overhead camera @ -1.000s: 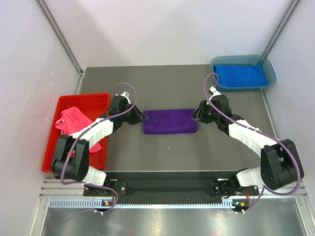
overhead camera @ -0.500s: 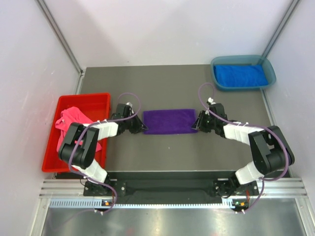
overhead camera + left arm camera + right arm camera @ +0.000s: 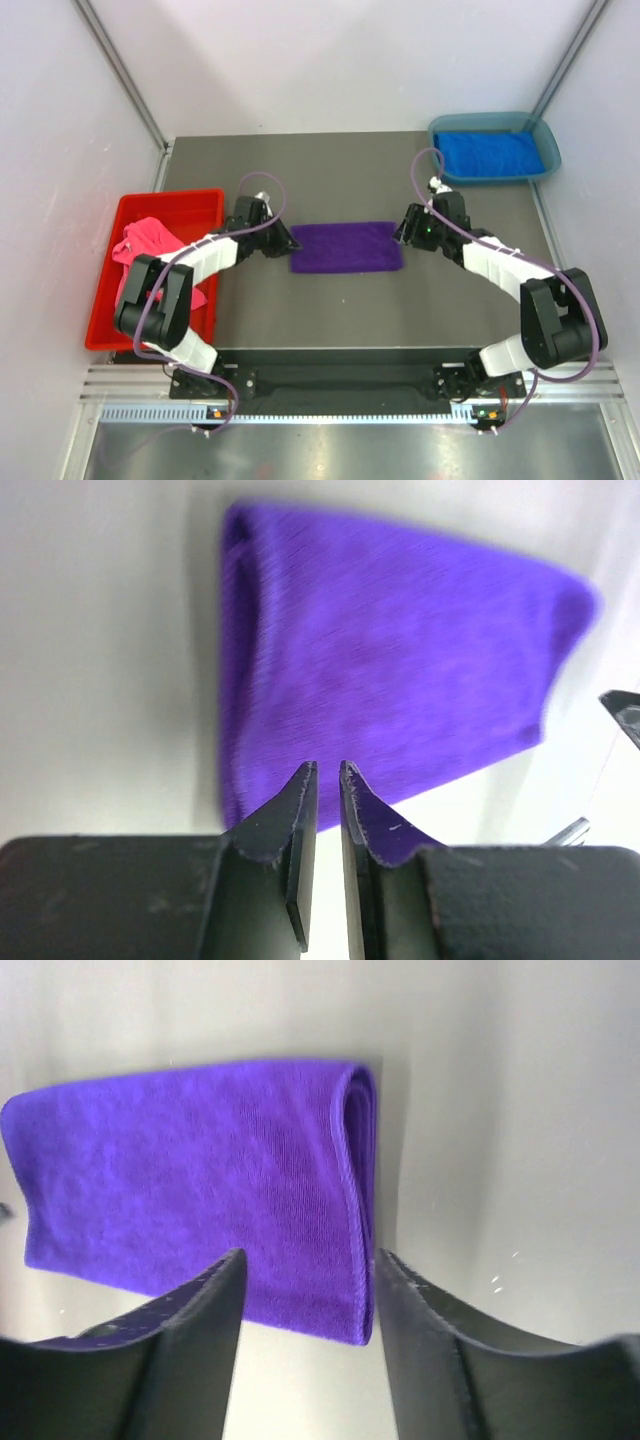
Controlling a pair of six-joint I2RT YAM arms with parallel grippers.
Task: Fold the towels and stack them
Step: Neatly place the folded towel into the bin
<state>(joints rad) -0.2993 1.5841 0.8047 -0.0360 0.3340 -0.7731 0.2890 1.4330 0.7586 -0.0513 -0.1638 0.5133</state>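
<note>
Roughly table (image 3: 300,180) ctr: purple towel (image 3: 346,246).

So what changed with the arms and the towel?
Both arms dipped down to the ends of the purple towel, then rose again. The right tool now stands half open over its end; the left tool shows only a slit. The purple towel, pink towel and royal blue towel stayed put.
</note>
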